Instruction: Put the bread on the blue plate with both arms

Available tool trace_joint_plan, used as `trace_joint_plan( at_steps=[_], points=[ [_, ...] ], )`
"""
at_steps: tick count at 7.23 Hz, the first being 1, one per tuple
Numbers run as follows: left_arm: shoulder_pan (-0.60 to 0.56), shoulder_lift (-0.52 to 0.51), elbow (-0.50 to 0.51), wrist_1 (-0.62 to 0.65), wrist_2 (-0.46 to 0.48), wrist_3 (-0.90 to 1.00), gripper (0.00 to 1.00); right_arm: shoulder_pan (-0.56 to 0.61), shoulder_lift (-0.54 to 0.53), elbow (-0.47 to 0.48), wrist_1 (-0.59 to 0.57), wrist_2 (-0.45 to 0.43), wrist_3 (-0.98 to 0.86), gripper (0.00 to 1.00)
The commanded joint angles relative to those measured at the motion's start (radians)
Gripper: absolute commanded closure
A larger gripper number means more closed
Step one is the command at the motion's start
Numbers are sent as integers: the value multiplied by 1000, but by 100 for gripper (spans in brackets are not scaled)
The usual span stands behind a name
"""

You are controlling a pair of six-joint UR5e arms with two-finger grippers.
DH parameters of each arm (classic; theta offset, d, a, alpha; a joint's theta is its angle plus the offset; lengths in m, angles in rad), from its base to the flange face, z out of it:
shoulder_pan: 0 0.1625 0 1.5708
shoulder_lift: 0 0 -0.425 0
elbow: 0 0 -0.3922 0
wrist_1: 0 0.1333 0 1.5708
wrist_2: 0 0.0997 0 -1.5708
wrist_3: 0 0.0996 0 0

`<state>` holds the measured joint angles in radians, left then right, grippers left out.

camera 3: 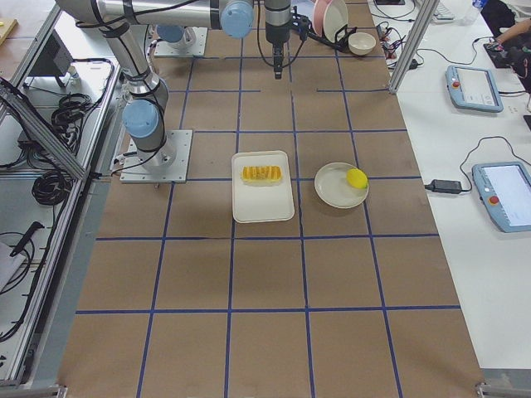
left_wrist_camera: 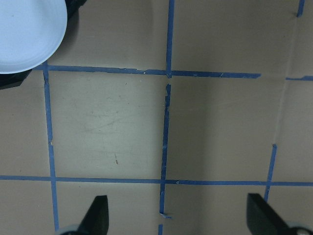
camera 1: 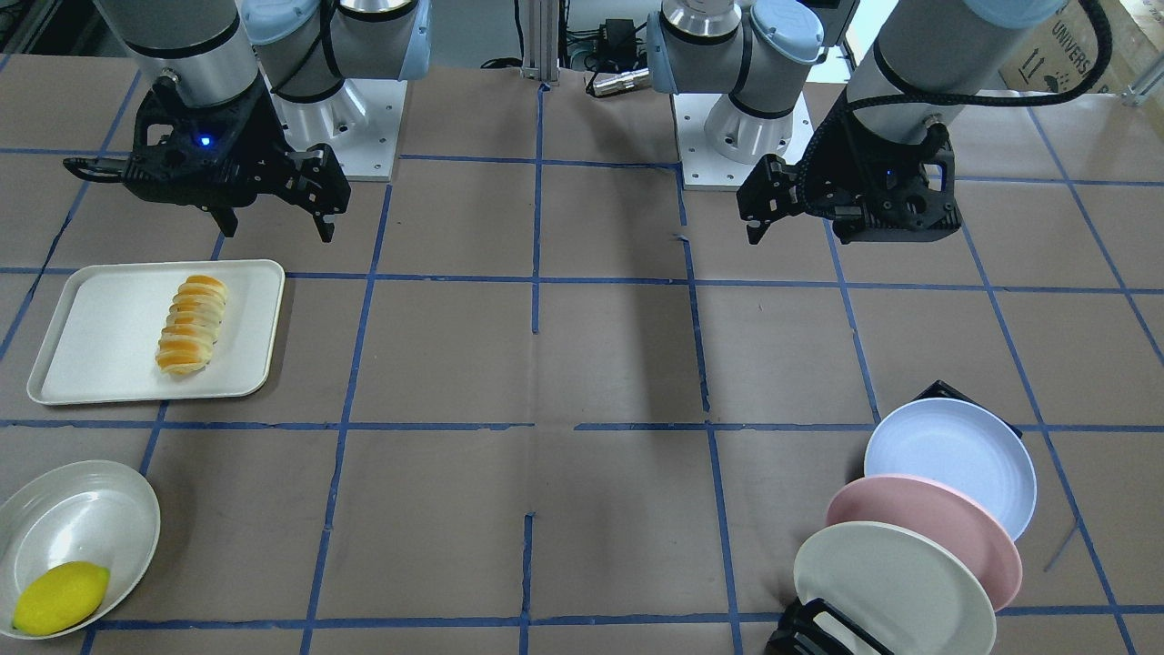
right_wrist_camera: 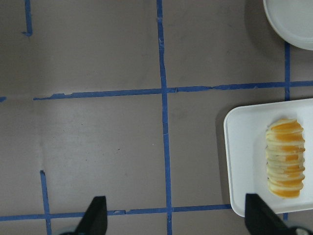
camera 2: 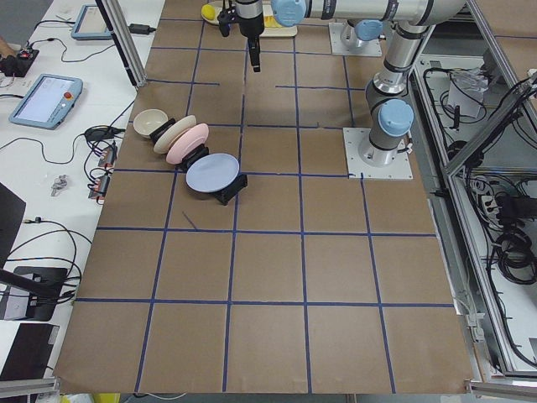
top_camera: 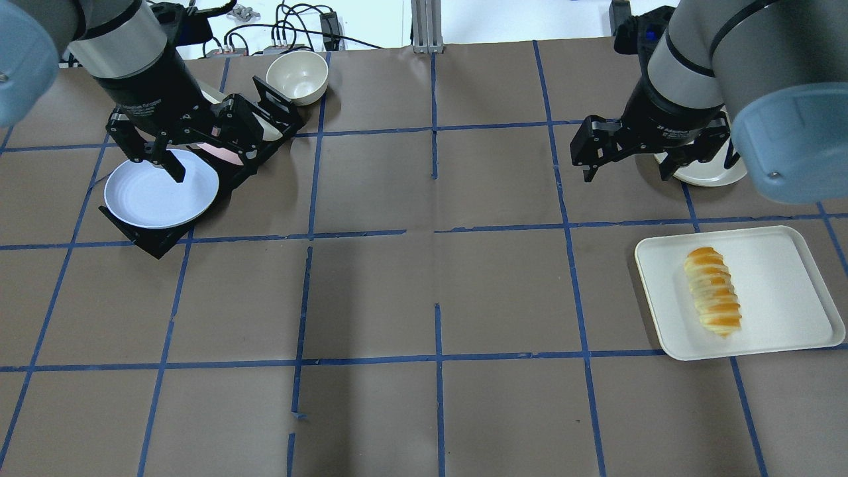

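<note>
**Right gripper [top_camera: 626, 173] hangs open; orange-and-cream ridged bread [top_camera: 712, 299] untouched on its tray**

The black two-finger right gripper hovers above the bare brown table [top_camera: 437, 285]. It is beside the cream-white rectangular tray [top_camera: 782, 291], on the side toward the table's centre. Its fingers are spread wide with nothing between them. The left gripper [left_wrist_camera: 178, 218], also black, is equally wide and empty. It hangs above the table near the black plate rack [top_camera: 152, 246] on the opposite side.

The bread lies flat on the tray, in the half nearer the table's centre. Its long axis runs roughly toward and away from the robot, along the tray's short side, only slightly slanted. The two ends look alike, so it has no clear front. In the right wrist view the loaf runs up the frame while the fingers sit left and right. They would therefore close across its narrow width, which looks the sound way to take it.

The round pale blue plate [top_camera: 161, 197] stands tilted at the robot-side end of the rack. A pink round plate [camera 1: 928, 532] is just behind it, and a cream-white round plate [camera 1: 891, 591] behind that. This is the likely trouble. Bread set on a leaning plate would probably slide off, so the plate likely has to be drawn out and held or laid level first. A pinch on its thin rim could slip, or drag the pink plate along. A grip far from the bread's middle could let it sag or roll free, and a hard squeeze could crush its ridges.
</note>
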<state>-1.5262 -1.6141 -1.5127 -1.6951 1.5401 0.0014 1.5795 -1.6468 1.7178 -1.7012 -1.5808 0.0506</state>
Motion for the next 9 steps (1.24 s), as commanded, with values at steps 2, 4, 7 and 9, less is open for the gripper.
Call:
trace_joint_plan(
  at_steps=[2, 4, 7, 9],
  points=[
    [0, -10, 6, 0, 0, 2, 0, 0, -2, -1, 3, -1, -6, 1],
    [15, -10, 14, 5, 14, 11, 0, -1, 1, 0, 5, -2, -9, 1],
    [212, -27, 26, 15, 34, 301, 0, -129, 5, 122, -68, -100, -215, 5],
    [370, -129, 67, 41, 22, 518, 0, -339, 5, 338, -237, -11, -294, 8]
  ],
)
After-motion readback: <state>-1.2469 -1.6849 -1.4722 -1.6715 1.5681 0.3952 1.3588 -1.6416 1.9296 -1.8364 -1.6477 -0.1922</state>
